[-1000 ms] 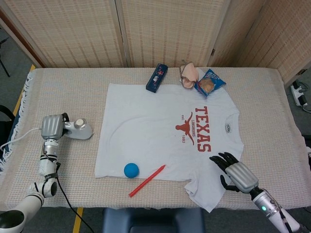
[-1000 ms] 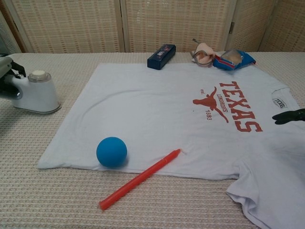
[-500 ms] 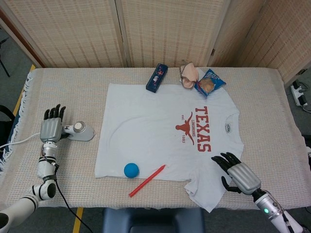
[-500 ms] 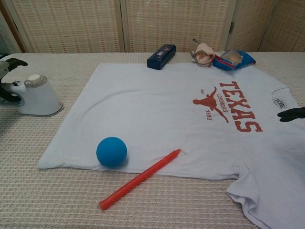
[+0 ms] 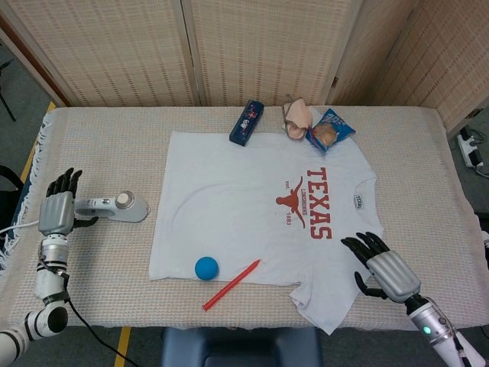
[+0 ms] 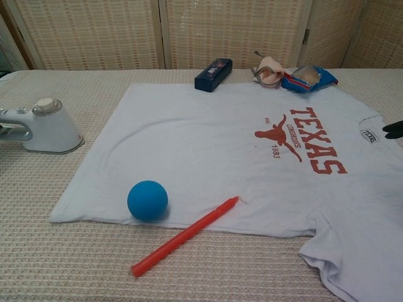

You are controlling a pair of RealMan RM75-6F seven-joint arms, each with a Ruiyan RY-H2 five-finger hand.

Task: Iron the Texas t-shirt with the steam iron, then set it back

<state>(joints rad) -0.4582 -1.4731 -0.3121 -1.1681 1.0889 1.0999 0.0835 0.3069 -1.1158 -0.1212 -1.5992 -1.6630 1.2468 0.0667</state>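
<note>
The surface (image 5: pixel 428 168) holds the white Texas t-shirt (image 5: pixel 244 206), spread flat between the two hands. The steam iron (image 5: pixel 114 207) sits just beside the left hand (image 5: pixel 58 209), on its inner side, and its handle points at that hand. The left hand has its fingers spread apart and holds nothing. The right hand (image 5: pixel 384 269) is empty too, fingers apart, just beside the shirt's sleeve. A red candle (image 5: pixel 231 284) and a blue ball (image 5: pixel 206 267) lie near the shirt's bottom edge.
</note>
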